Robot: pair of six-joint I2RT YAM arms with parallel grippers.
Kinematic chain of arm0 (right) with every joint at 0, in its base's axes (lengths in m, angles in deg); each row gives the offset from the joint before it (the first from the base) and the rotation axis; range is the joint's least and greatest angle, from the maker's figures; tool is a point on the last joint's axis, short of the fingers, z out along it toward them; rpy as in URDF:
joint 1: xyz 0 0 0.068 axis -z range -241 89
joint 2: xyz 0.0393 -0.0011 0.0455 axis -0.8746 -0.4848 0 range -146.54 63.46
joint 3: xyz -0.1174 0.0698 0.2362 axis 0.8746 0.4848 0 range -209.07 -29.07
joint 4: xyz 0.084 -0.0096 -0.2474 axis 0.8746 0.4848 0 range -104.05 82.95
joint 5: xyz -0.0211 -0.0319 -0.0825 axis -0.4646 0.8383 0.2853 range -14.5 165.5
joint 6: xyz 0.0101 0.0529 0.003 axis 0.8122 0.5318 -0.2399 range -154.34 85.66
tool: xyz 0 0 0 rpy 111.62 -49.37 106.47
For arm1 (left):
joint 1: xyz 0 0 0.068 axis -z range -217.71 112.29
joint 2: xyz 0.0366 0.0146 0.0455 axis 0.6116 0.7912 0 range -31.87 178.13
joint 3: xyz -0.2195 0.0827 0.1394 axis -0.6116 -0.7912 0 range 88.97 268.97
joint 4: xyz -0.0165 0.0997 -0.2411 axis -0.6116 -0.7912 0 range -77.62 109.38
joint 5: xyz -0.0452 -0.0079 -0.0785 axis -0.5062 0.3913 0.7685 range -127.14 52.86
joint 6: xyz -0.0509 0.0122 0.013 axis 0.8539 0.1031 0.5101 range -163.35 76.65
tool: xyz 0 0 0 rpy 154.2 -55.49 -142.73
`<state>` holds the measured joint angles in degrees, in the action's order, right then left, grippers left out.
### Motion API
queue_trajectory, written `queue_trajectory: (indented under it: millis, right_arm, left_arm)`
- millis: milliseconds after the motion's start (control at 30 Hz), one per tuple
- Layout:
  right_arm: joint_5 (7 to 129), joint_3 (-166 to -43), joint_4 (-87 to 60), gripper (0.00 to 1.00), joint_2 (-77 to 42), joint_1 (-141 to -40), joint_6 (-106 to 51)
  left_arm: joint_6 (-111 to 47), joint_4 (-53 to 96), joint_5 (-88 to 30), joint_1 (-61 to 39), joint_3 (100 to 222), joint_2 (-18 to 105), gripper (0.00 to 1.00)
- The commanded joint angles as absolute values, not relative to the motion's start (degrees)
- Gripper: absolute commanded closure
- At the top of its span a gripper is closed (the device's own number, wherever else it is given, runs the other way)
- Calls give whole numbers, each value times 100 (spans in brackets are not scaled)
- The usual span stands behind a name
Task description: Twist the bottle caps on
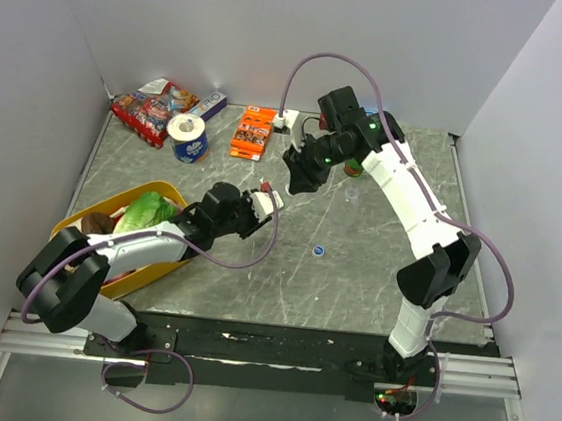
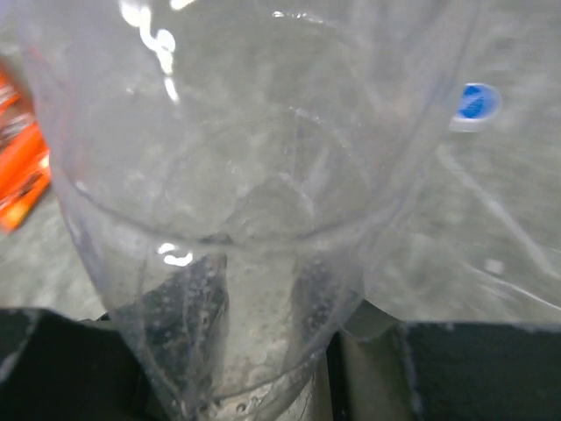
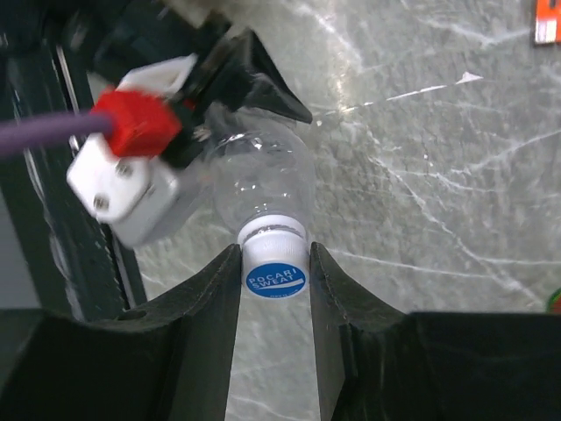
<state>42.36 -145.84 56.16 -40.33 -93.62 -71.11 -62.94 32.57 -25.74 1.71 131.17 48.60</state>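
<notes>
Clear plastic comes first: my left gripper (image 1: 265,202) is clamped tight on the body of a small clear plastic bottle (image 3: 263,175). It holds the bottle sideways with the neck toward the other arm, I think so that the bottle cannot spin. Right of it, my right gripper (image 3: 274,259) presses its two black fingers against both sides of a round blue screw cap with white lettering (image 3: 274,279). This cap sits on that neck, placed for turning. A second blue cap (image 1: 317,250) lies loose on the grey marble-pattern table (image 1: 375,271). Further right, what looks like a second tiny clear bottle (image 1: 351,192) stands apart.
</notes>
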Motion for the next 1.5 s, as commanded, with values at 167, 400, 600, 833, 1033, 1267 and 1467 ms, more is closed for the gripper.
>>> queue_trajectory:
  millis: [167,400,600,833,1033,1267,1467]
  right_arm:
    - [3077,-14648,5160,98,-4579,-9643,-4665]
    - [3120,-14904,5028,95,-4685,-9449,-4444]
    - [3630,-15500,5055,43,-4562,-9230,-4559]
    - [2261,-16330,4521,21,-4141,-7965,-3495]
    - [1670,-15073,5035,24,-3130,-7971,-6495]
    - [3196,-12684,5488,28,-1532,-8990,-10727]
    - [3841,-10765,3782,25,-264,-9571,-11765]
  left_arm:
    - [-6295,5681,-3934,633,13328,4864,99]
    - [-6374,5602,-4154,624,13029,4829,99]
    - [-6207,5076,-3759,598,12976,4943,99]
    - [-6154,4548,-2776,449,12791,4961,99]
    - [-6391,3863,-1238,53,13036,4715,99]
    - [-7085,2450,258,-272,13740,4828,99]
    - [-7682,1816,645,-299,14012,4855,99]
